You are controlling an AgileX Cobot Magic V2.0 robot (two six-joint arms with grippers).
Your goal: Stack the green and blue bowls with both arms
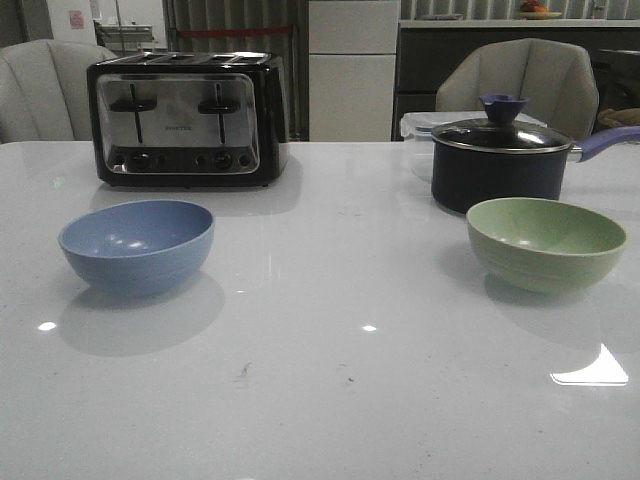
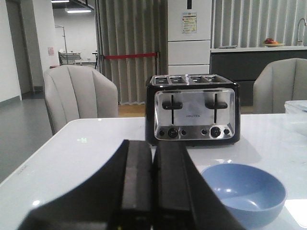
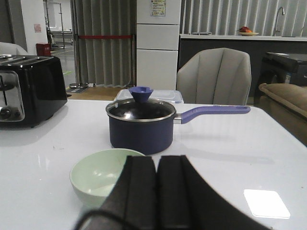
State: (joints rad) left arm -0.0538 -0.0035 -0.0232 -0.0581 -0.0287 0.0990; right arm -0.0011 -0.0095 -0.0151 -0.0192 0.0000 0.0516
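Observation:
A dusty blue bowl stands upright on the white table at the left. A pale green bowl stands upright at the right. Neither arm shows in the front view. In the left wrist view my left gripper is shut and empty, with the blue bowl beside and just beyond it. In the right wrist view my right gripper is shut and empty, and the green bowl lies just beyond it, partly hidden behind the fingers. A thin black cable crosses the right gripper's base.
A black and chrome toaster stands behind the blue bowl. A dark lidded saucepan with a purple handle stands right behind the green bowl, with a clear plastic box behind it. Chairs stand beyond the far table edge.

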